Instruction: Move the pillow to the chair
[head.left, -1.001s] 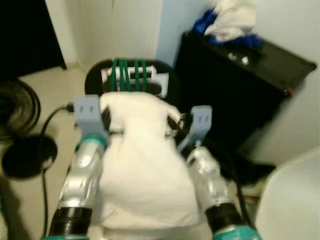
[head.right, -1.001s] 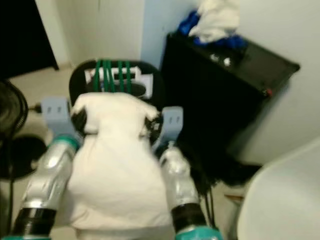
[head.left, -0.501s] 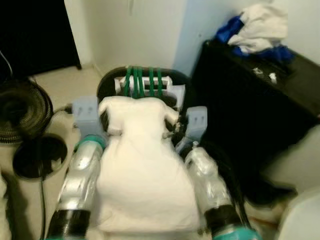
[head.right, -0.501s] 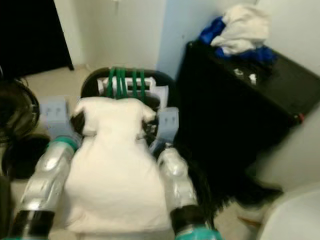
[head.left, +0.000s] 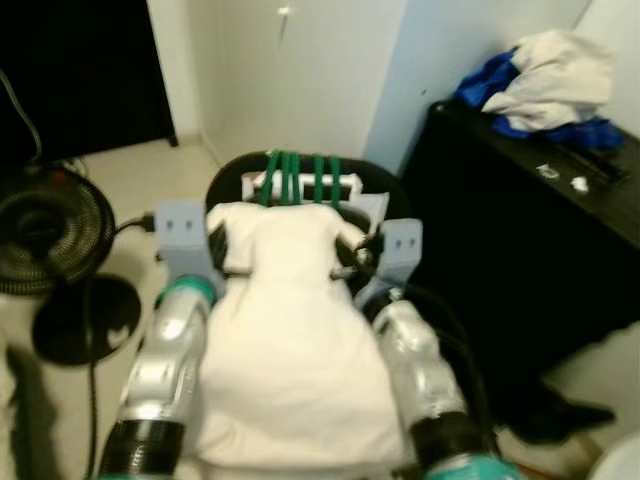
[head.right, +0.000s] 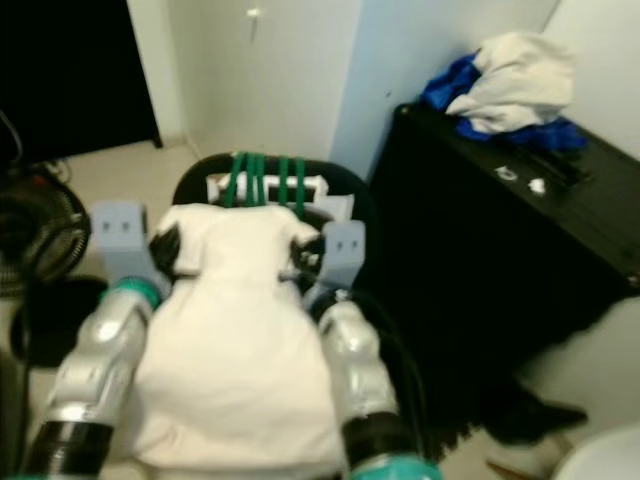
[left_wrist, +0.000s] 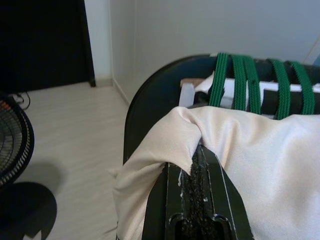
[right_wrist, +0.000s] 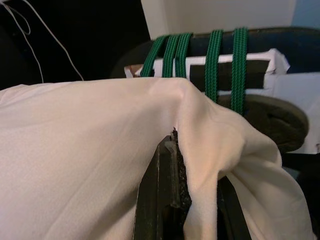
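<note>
A cream pillow (head.left: 290, 350) hangs lengthwise between my two arms, held by its far corners. My left gripper (head.left: 222, 250) is shut on the pillow's left corner, and the left wrist view has the cloth (left_wrist: 240, 150) bunched over its black fingers (left_wrist: 200, 200). My right gripper (head.left: 352, 256) is shut on the right corner, with fabric (right_wrist: 100, 150) draped over its fingers (right_wrist: 170, 200). Just beyond the pillow stands a black chair (head.left: 225, 180) with green straps (head.left: 300, 175) over its back and a white box (head.left: 350, 185) on it.
A black cabinet (head.left: 520, 260) with a pile of white and blue clothes (head.left: 545, 85) stands close on the right. A black floor fan (head.left: 45, 230) and its round base (head.left: 85, 320) sit on the left, with a cable along the floor. A dark doorway (head.left: 80, 70) lies behind.
The view has swung left and the chair has drawn a little nearer. Both grippers keep the same hold on the pillow's corners.
</note>
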